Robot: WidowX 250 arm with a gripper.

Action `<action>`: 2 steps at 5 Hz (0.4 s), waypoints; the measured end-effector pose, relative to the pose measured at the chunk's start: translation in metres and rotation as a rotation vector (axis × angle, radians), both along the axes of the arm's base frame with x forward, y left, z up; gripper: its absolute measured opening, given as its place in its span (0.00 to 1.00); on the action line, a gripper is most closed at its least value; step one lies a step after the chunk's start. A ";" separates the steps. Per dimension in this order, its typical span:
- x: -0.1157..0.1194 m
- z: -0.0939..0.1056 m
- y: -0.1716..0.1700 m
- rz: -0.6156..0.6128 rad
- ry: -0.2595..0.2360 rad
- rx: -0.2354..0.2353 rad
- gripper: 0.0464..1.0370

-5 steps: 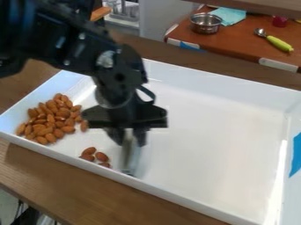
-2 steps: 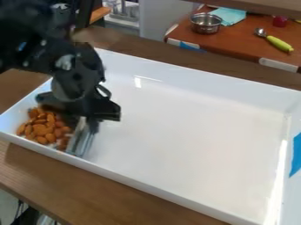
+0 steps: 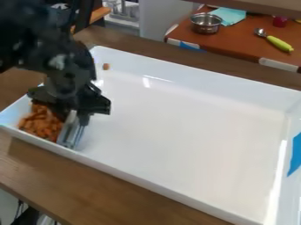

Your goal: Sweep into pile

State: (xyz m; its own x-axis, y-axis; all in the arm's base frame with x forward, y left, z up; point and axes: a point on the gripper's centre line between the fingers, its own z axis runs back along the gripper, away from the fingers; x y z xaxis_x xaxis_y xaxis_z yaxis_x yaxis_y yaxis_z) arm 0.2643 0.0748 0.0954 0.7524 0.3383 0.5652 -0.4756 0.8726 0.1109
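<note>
Left in tray (image 3: 188, 136), almonds (image 3: 42, 124) bunched tighter, gripper (image 3: 77, 117) farther left

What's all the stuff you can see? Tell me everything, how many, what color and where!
almonds in the pile: many, too blurred to count, brown, tray's left corner
lone almond: one, brown, near the tray's far-left corner
tray: one, white, on the wooden counter
wooden counter: one, brown, under the tray
metal scraper: one, silvery, beside the pile
back table: one, reddish brown, upper right
pot: one, silvery, on the back table
cloth: one, pale teal, by the pot
spoon: one, silvery with green handle, right of the pot
blue patch: one, blue, picture's right edge
robot arm: one, black, upper left
gripper: one, black, holding the scraper
</note>
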 end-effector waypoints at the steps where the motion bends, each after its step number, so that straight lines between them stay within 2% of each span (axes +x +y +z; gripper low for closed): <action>1: -0.009 0.024 -0.025 -0.018 -0.015 -0.145 0.32; 2: 0.009 0.052 -0.056 -0.009 -0.069 -0.249 0.32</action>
State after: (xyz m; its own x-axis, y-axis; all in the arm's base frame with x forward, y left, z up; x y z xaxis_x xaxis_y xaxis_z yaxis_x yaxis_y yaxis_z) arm 0.2731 0.0189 0.1475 0.7188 0.4668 0.5152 -0.4666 0.8733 -0.1402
